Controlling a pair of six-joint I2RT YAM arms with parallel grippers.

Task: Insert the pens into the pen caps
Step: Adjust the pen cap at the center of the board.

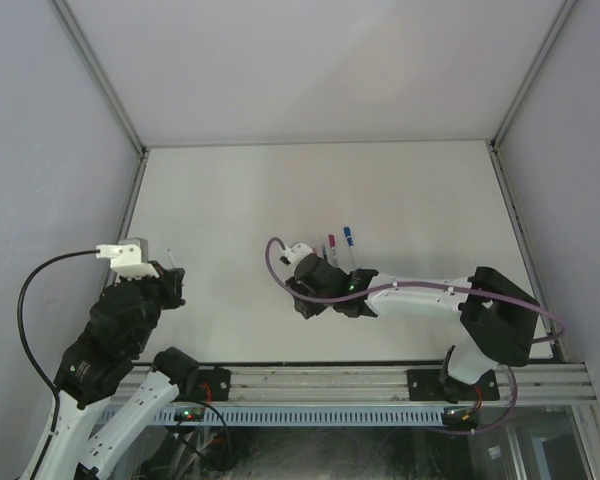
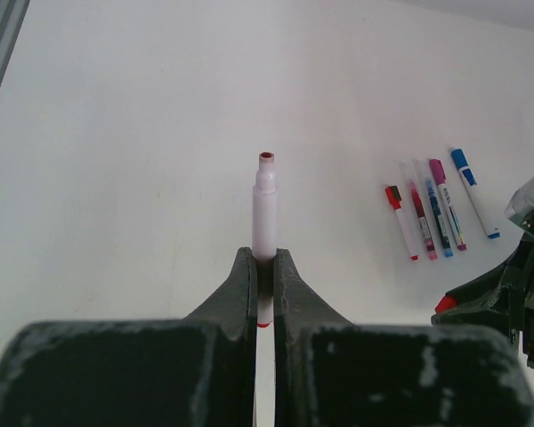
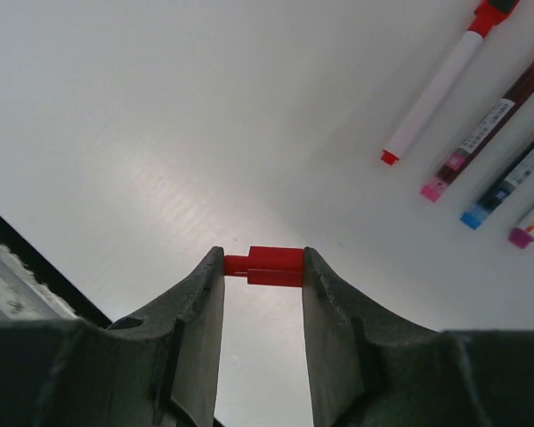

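Observation:
My left gripper (image 2: 264,260) is shut on a white pen (image 2: 265,209) that points away from me, its uncapped red tip forward. In the top view this gripper (image 1: 171,275) hangs over the table's left side. Jaws partly open, my right gripper (image 3: 262,267) pinches a small red pen cap (image 3: 274,266) crosswise between its fingertips, above the table. From above, the right gripper (image 1: 300,298) is mid-table, just in front of the other pens (image 1: 338,243). That cap (image 2: 444,304) also shows at the right of the left wrist view.
Several more pens lie side by side: a red one (image 2: 400,221), a dark red one (image 2: 420,221), a blue one (image 2: 438,218), a magenta one (image 2: 447,203) and another blue one (image 2: 474,191). White walls with metal rails (image 1: 130,200) enclose the table.

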